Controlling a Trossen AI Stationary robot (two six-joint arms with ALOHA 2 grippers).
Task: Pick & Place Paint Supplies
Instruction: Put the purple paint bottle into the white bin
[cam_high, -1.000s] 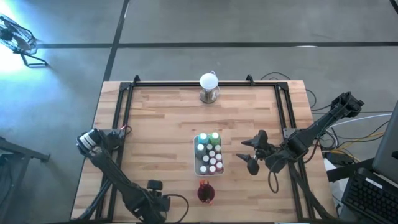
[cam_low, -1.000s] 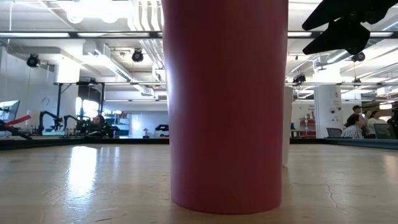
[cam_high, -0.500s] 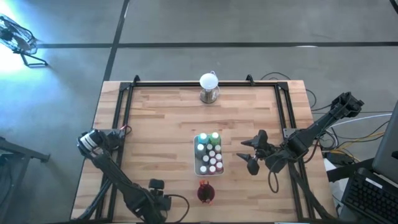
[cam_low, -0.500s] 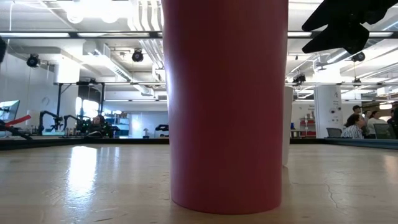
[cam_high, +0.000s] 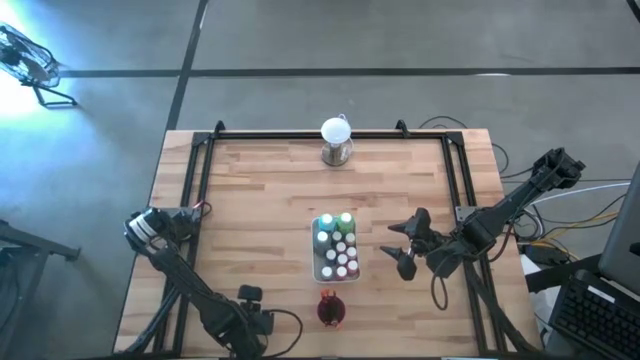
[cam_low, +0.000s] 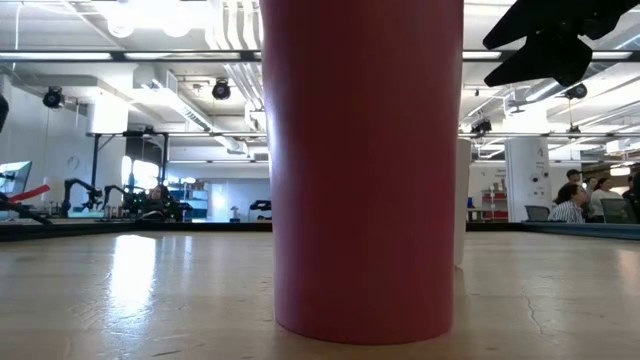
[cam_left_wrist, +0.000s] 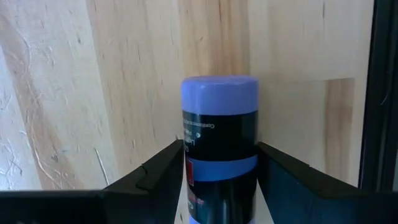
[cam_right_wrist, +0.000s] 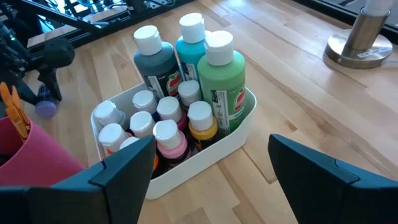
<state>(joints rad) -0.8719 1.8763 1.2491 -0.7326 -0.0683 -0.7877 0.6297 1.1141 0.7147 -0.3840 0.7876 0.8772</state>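
A white tray (cam_high: 318, 262) near the table's middle holds several white-capped paint bottles (cam_right_wrist: 186, 81), teal, green, orange and pink among them. My left gripper (cam_high: 250, 300) hangs at the near edge, left of the dark red cup (cam_high: 330, 310), and is part open around a purple paint bottle (cam_left_wrist: 219, 124). My right gripper (cam_high: 394, 246) hovers just right of the tray, open, with nothing between its fingers. Thin orange handles (cam_right_wrist: 12, 102) stick up out of the cup. My left gripper has the purple bottle's dark labelled body (cam_left_wrist: 219, 171) between its two open fingers (cam_left_wrist: 163, 167), which come steeply from above and stand either side of the bottle. The flat purple end (cam_left_wrist: 219, 93) juts past the fingertips. Whether that end touches the wood, I cannot tell.
A white globe on a metal base (cam_high: 336, 140) stands at the far edge. Black frame rails (cam_high: 195, 190) run along the table's left and right sides. In the low view the red cup (cam_low: 365, 170) blocks the middle. Bare wood lies left of the tray.
My left gripper has sunk a little toward the table with the purple bottle between its open fingers.
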